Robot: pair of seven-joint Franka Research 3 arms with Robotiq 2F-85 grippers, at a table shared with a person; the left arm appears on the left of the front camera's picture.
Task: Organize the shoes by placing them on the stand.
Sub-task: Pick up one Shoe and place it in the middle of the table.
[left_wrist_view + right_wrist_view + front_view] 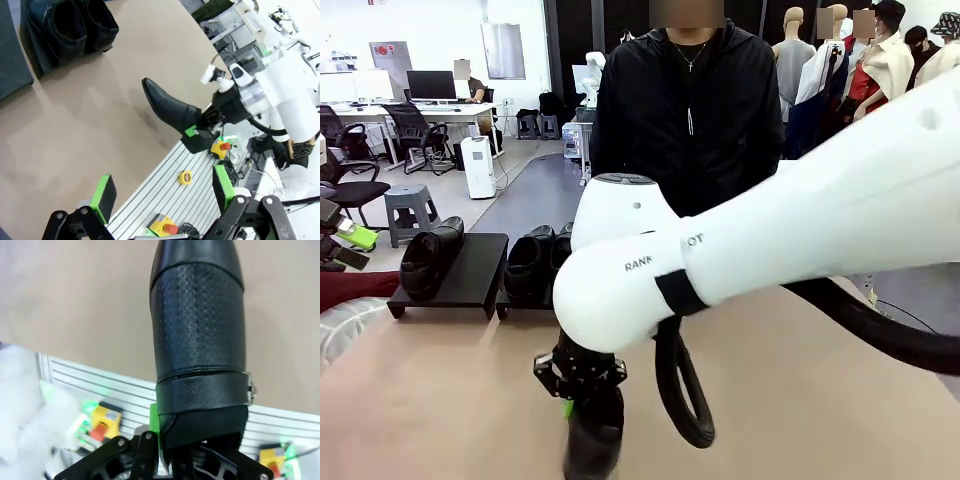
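Presently one black dress shoe [172, 111] is held heel-first by the clenched right claw [199, 134] above the counter [440, 400]. Three shoes are seen on the black stand [475, 275] at ten o'clock. The left claw [162, 192] is spread, grasping nothing.
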